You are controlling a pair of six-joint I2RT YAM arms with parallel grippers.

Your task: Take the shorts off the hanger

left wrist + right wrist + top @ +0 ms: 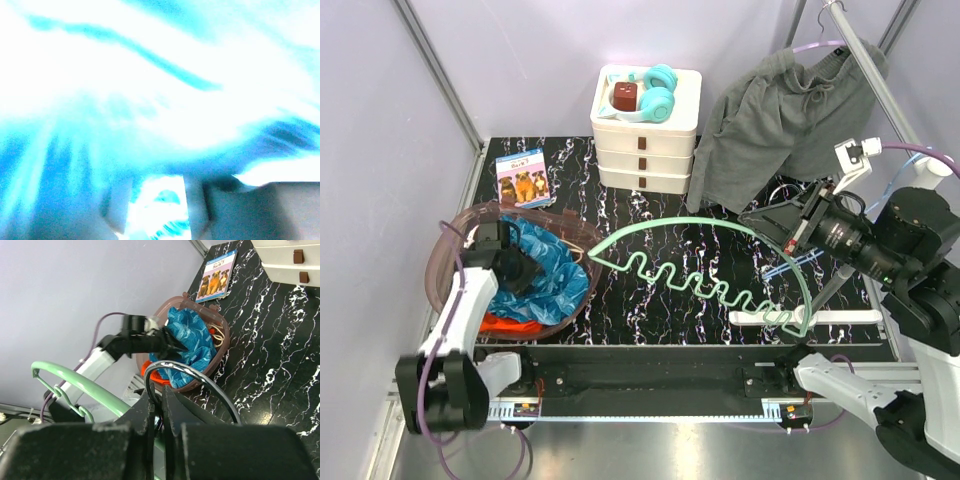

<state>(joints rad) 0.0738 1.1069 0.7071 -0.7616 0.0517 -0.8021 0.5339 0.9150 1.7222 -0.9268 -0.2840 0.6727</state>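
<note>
Bare green hanger held above the table, two pairs of shorts in the basket, one pair on the rail.

The right pincer (157, 406) is pressed together on the metal hook of the hanger (720, 285), which hangs empty above the black marbled table (650, 215). The left pincer (517, 266) is down in the brown basket (458, 228), against the blue shorts (555, 275). Its own camera is washed out, but it is opening and does not pinch the cloth. The orange shorts (505, 322) peek out beneath the blue pair at the basket's near edge. The grey shorts (775, 120) hang from the rail (840, 15) at the back right.
</note>
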